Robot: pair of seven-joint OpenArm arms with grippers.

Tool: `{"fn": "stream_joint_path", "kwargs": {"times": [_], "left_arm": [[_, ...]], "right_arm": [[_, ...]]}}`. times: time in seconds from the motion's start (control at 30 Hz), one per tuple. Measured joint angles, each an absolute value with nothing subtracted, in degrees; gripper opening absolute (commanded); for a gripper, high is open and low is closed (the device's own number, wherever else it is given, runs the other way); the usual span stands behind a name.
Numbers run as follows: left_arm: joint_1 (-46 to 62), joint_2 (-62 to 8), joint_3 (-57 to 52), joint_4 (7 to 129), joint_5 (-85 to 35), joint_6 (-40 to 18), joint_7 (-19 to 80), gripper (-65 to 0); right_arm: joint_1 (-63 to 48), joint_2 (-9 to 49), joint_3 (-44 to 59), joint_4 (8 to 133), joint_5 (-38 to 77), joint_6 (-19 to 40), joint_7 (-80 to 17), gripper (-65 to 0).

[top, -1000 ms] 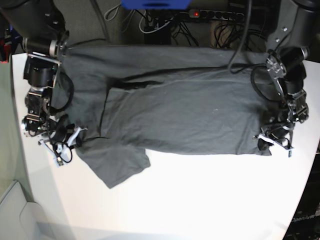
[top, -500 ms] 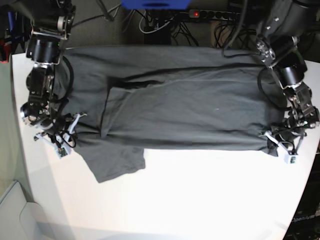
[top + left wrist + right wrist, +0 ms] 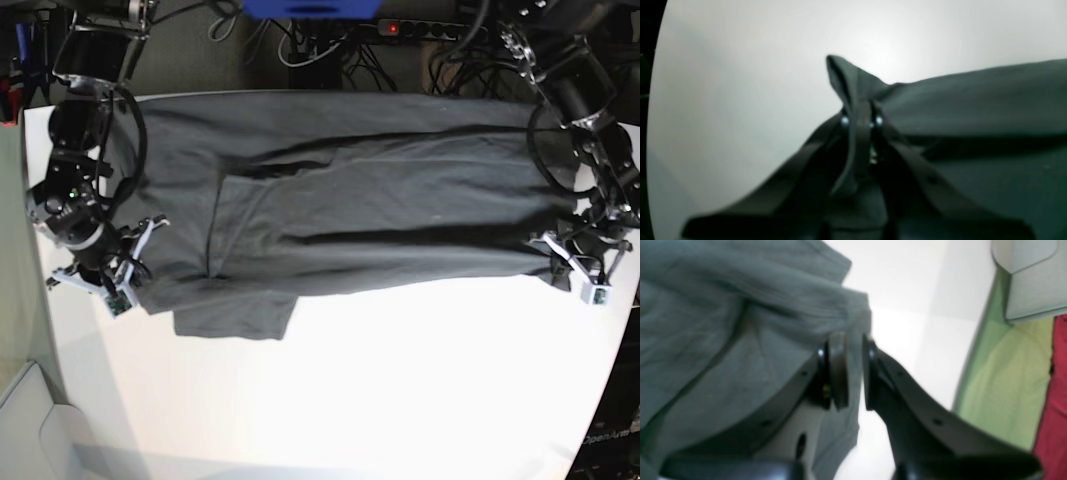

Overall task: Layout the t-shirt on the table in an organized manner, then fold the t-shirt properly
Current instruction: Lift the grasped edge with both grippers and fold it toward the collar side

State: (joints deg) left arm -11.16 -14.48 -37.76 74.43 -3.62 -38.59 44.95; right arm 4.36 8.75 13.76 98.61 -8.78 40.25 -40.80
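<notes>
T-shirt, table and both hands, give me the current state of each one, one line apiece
t-shirt: stretched out wide across the table, creased, one sleeve lying loose at the near edge.
table: white top, bare in front, shirt covering the back part.
left hand: shut, pinching a fold of the shirt's corner.
right hand: fingers close together with a narrow gap; shirt edge at the tips, grip unclear.
</notes>
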Motion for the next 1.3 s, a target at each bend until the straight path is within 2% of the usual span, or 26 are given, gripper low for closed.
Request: {"fn": "stream_joint_path", "kwargs": {"times": [0.13, 0.3, 0.4, 0.57, 0.63, 0.9, 1.23, 1.3], "left_arm": [[-6.7, -14.4, -37.8, 79.7, -6.3, -38.6, 45.7, -64.7], [-5.0, -14.3, -37.8, 80.2, -6.7, -38.6, 46.1, -64.7], [-5.3, -14.3, -37.7, 80.2, -6.7, -38.6, 45.3, -64.7], [-5.3, -14.3, -37.7, 80.3, -6.7, -38.6, 46.1, -64.7], [-5.3, -14.4, -37.7, 80.3, -6.7, -38.6, 46.1, -64.7], [-5.3, -14.4, -37.7, 80.3, -6.7, -38.6, 46.0, -64.7], [-5.3, -14.4, -37.7, 80.3, -6.7, -38.6, 45.8, -64.7], [-5.3, -14.4, -37.7, 80.3, -6.7, -38.6, 45.8, -64.7]], "right_arm": [[0.7, 7.8, 13.7, 103.9, -8.5, 40.3, -40.5, -58.5], [-0.5, 7.9, 13.6, 102.4, -8.7, 40.3, -40.9, -56.1], [1.6, 7.7, 13.5, 97.9, -8.6, 40.4, -40.9, -48.8], [11.9, 9.1, 13.6, 84.7, -8.5, 40.4, -42.9, -31.0], [15.5, 10.2, 13.8, 78.7, -8.6, 40.1, -42.6, -26.9], [23.6, 11.6, 13.7, 62.0, -8.7, 40.1, -42.6, -26.4], [27.6, 12.7, 13.7, 49.0, -7.7, 40.1, -36.4, -26.8], [27.5, 12.7, 13.7, 48.9, -7.8, 40.1, -35.7, -29.4]]}}
